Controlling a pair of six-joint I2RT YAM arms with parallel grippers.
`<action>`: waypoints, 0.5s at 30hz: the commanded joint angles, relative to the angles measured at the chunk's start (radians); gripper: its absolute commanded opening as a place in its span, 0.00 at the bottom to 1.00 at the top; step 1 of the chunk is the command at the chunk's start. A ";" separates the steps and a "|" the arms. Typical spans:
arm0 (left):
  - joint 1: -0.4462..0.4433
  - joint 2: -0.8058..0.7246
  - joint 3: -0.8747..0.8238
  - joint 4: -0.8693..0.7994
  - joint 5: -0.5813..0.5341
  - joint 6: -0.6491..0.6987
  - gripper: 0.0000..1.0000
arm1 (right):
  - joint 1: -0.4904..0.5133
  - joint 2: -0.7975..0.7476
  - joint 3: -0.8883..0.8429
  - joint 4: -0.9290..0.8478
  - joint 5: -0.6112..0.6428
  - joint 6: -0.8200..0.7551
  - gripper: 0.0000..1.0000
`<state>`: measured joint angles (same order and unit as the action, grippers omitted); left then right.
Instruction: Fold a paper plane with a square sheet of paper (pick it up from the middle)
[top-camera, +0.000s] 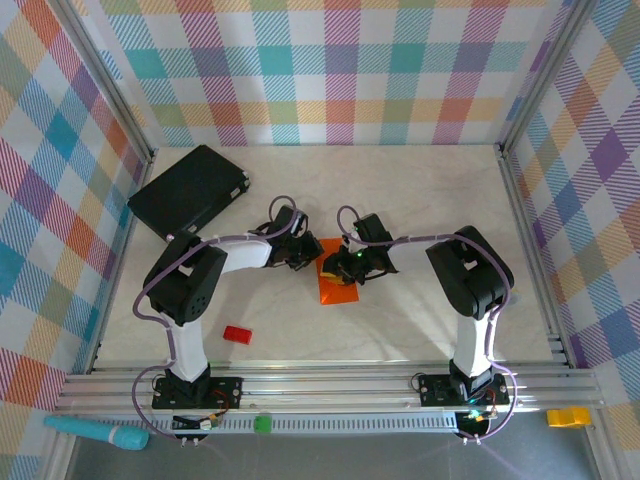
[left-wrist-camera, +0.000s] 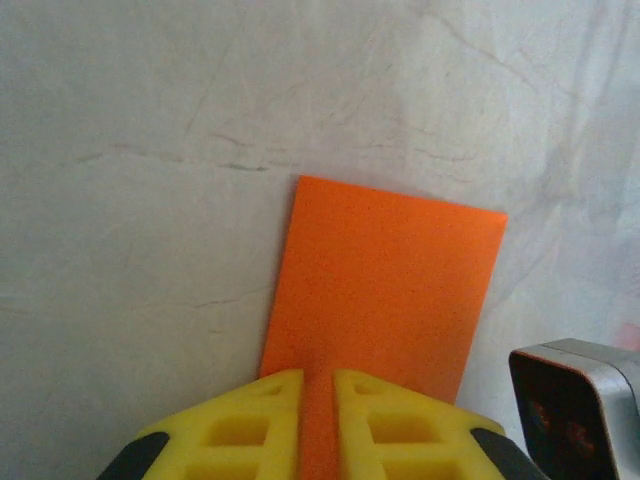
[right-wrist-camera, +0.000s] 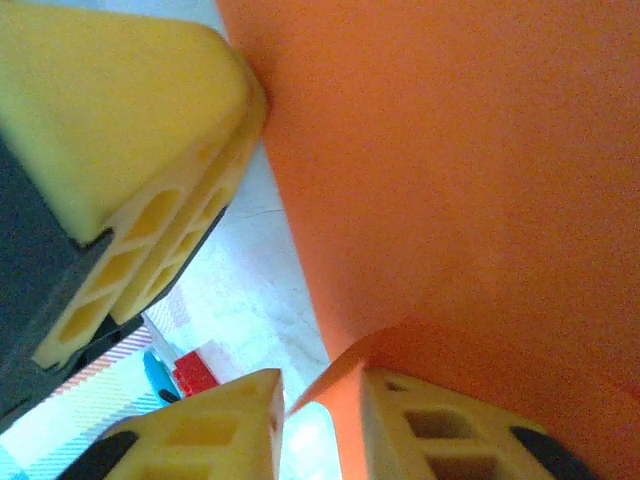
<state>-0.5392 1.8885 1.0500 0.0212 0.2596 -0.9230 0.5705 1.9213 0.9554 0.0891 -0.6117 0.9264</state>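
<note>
The square sheet of paper (top-camera: 336, 288) is bright orange and lies at the table's middle as a narrow rectangle, not a dart. In the left wrist view the paper (left-wrist-camera: 390, 280) lies flat on the pale table. My left gripper (left-wrist-camera: 318, 375) hovers at its near edge, jaws a narrow slit apart, with orange showing through the slit. My right gripper (right-wrist-camera: 320, 385) is open. A lifted corner of the paper (right-wrist-camera: 450, 180) leans on its right finger (right-wrist-camera: 440, 430). From above, the left gripper (top-camera: 305, 255) is at the sheet's left edge and the right gripper (top-camera: 338, 266) over its middle.
A black flat case (top-camera: 190, 190) lies at the back left. A small red block (top-camera: 237, 334) sits near the front left. A teal tool (top-camera: 95, 433), a green piece (top-camera: 262, 423) and a yellow piece (top-camera: 567, 417) lie beyond the front rail. Checked walls enclose the table.
</note>
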 joint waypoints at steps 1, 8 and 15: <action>0.034 -0.100 0.021 -0.059 -0.031 0.003 0.16 | 0.003 0.070 -0.034 -0.147 0.095 -0.023 0.31; 0.074 -0.224 -0.029 -0.062 -0.024 0.010 0.16 | 0.004 0.082 -0.018 -0.185 0.115 -0.041 0.33; 0.036 -0.262 -0.107 -0.032 0.014 0.028 0.03 | 0.003 0.099 -0.015 -0.234 0.161 -0.051 0.17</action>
<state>-0.4774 1.6394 0.9810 0.0032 0.2520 -0.9146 0.5705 1.9335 0.9813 0.0273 -0.5884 0.8928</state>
